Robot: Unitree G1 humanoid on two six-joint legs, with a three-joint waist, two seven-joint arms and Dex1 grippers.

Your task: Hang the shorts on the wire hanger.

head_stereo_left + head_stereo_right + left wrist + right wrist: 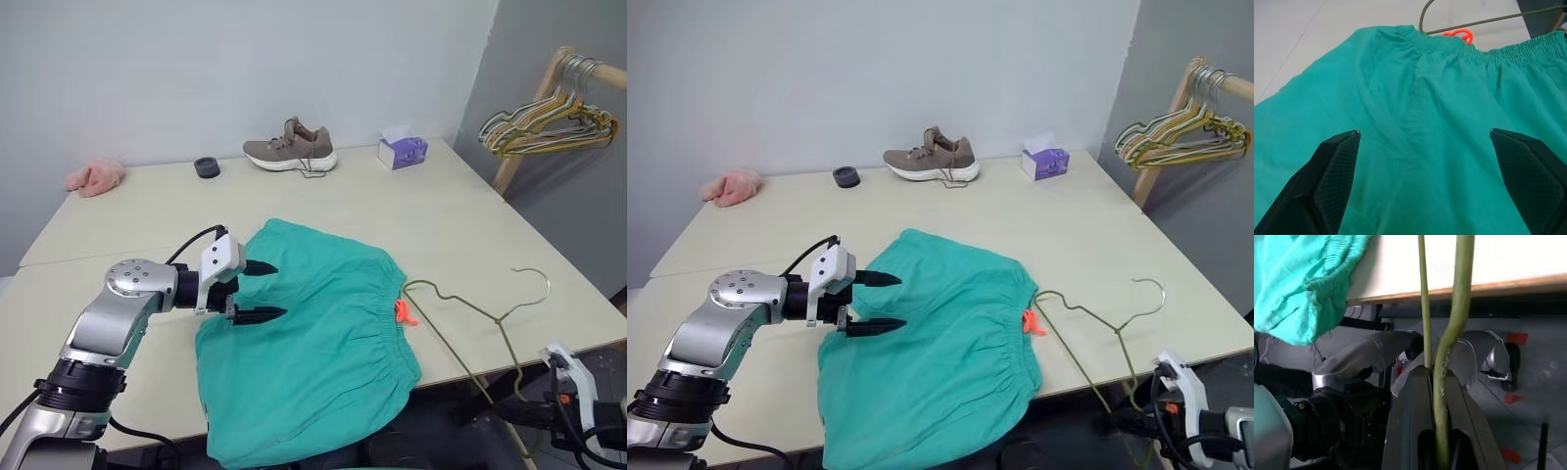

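Note:
The teal-green shorts [313, 352] lie spread on the table, with one end drooping over the front edge. Their gathered waistband and a small orange-red piece [403, 313] face right. My left gripper [279, 290] hovers open just over the left part of the shorts, and its black fingers [1332, 181] stand wide apart above the fabric. The wire hanger [468, 305] lies to the right of the waistband, its hook on the table and its lower corner past the front edge. Below that edge my right gripper [1436, 374] is shut on the hanger's wire.
At the back of the table [549, 338] stand a brown shoe [291, 147], a purple tissue box [403, 151], a small black ring [207, 166] and a pink cloth [95, 177]. A wooden rack with a bundle of hangers [549, 122] stands at the far right.

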